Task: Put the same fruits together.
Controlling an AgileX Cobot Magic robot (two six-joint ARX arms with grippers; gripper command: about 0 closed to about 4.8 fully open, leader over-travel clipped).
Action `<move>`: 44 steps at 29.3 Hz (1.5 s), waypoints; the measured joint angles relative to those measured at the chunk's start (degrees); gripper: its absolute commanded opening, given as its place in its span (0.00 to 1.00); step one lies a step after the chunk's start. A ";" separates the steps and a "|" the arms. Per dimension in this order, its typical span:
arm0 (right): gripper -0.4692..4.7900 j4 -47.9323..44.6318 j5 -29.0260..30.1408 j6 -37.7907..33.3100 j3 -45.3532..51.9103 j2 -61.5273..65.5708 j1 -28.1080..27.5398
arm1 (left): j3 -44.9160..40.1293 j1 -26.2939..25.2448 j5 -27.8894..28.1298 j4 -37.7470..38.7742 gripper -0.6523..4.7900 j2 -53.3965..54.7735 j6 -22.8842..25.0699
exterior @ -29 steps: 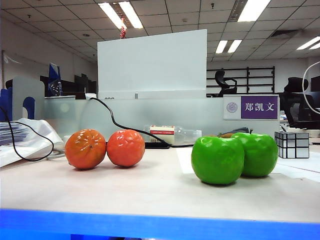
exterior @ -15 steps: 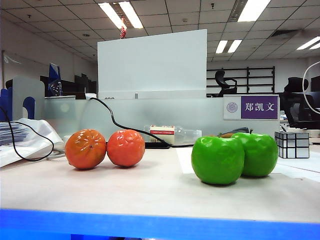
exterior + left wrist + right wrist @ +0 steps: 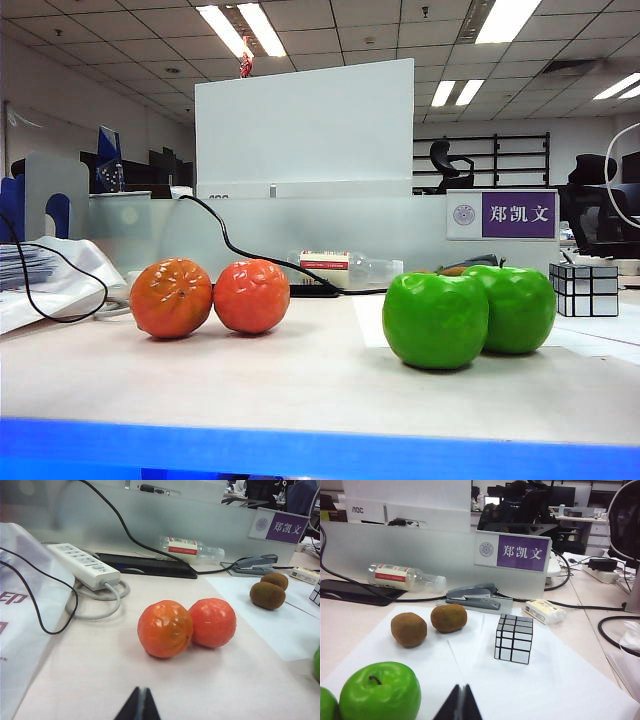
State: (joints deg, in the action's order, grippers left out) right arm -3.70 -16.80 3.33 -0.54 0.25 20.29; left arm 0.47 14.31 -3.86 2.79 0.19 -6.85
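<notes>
Sorted pairs: mandarins [image 3: 186, 626], apples [image 3: 468, 316], kiwis [image 3: 428, 623]. Left gripper [image 3: 138, 706] & right gripper [image 3: 458, 704] clenched, empty (glossy fruit probably light, slippery; grip at widest part).

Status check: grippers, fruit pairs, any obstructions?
Left gripper and right gripper shut, empty, pulled back. Mandarins, apples, kiwis each paired. Mirror cube beside kiwis, not blocking.

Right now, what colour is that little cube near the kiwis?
Silver cube with black lines; right wrist view shows it best.
</notes>
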 measured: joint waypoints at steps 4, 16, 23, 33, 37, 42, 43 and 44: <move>0.09 0.20 0.04 -0.02 0.00 0.02 0.00 | 0.00 0.00 0.00 0.00 0.11 0.00 0.00; 0.09 0.17 0.04 -0.02 0.00 0.00 0.00 | 0.00 0.00 0.00 0.02 0.11 0.00 0.00; 0.09 0.17 0.04 -0.02 0.00 0.00 0.00 | 0.00 -0.07 0.00 0.02 0.11 0.00 0.00; 0.09 0.17 0.04 -0.02 0.00 0.02 0.02 | 0.00 -15.85 2.62 0.90 0.11 0.00 -1.60; 0.09 0.17 0.04 0.00 0.00 0.02 0.02 | 0.00 -15.74 2.62 0.90 0.11 0.00 -1.75; 0.09 0.17 0.04 -0.02 0.00 0.00 0.02 | 0.00 -15.72 2.62 0.90 0.11 0.00 -0.79; 0.09 0.17 0.04 -0.02 0.00 0.00 0.02 | 0.00 -15.72 2.62 0.90 0.11 0.00 -0.63; 0.09 0.17 0.04 -0.02 0.00 0.00 0.02 | 0.00 -15.72 2.62 0.90 0.11 0.00 -0.61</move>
State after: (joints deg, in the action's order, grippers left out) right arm -3.53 -16.75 3.31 -0.54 0.25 20.32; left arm 0.47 -1.41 -1.23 3.68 0.19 -7.46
